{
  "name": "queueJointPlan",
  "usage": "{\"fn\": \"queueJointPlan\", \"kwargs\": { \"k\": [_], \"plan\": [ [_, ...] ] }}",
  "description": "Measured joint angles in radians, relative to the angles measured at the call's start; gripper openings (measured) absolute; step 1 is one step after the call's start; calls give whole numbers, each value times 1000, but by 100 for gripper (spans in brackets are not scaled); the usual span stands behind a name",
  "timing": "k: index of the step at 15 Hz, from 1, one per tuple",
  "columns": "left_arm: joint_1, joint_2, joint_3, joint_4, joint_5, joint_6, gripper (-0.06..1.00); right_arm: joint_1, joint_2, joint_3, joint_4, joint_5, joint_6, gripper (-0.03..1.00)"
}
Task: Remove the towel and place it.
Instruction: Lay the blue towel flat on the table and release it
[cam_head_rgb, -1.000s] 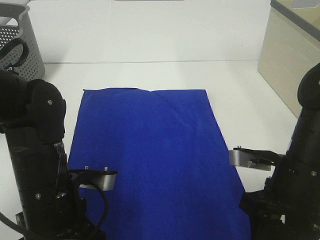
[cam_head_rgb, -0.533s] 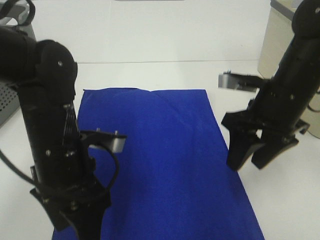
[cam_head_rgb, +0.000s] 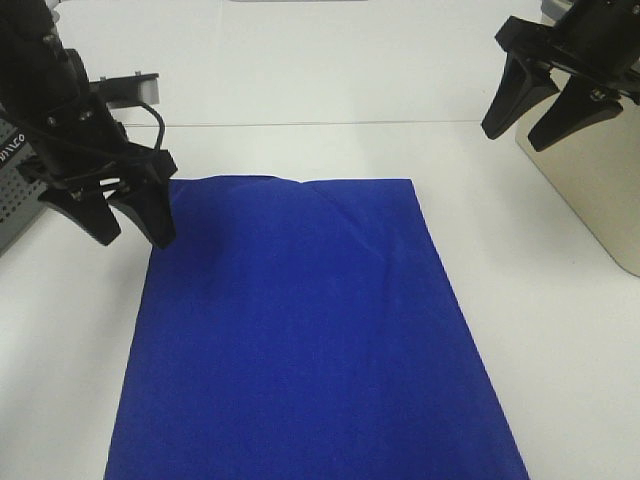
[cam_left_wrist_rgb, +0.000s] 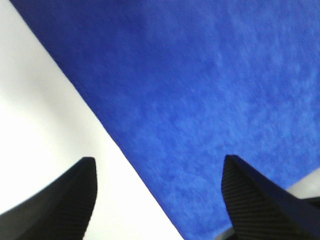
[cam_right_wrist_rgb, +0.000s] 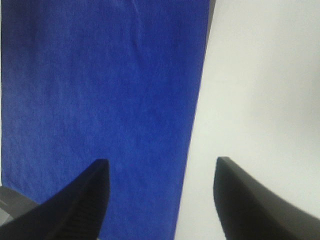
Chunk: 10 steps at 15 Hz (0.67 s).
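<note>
The towel is a large deep-blue cloth lying flat on the white table, reaching from the middle to the near edge of the exterior view. My left gripper is open and empty, hanging over the towel's far left corner; in the left wrist view the towel's edge runs between its fingers. My right gripper is open and empty, raised high beyond the towel's far right corner; in the right wrist view it sits above the towel's right edge.
A grey perforated basket stands at the far left edge behind the left arm. A beige bin stands at the right edge under the right arm. White table lies beyond the towel.
Both arms have risen and swung away from the near edge toward the far corners of the towel. The towel has not moved.
</note>
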<state>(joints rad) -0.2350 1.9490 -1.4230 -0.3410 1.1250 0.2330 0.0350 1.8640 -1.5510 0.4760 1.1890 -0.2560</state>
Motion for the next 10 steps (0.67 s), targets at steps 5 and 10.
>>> {"fn": "queueJointPlan", "kwargs": {
  "k": [5, 10],
  "plan": [
    [66, 183, -261, 15, -7, -32, 67, 0, 253, -301, -45, 22, 35, 61],
    [67, 383, -519, 146, -7, -128, 67, 0, 480, -552, -100, 22, 49, 61]
  ]
}}
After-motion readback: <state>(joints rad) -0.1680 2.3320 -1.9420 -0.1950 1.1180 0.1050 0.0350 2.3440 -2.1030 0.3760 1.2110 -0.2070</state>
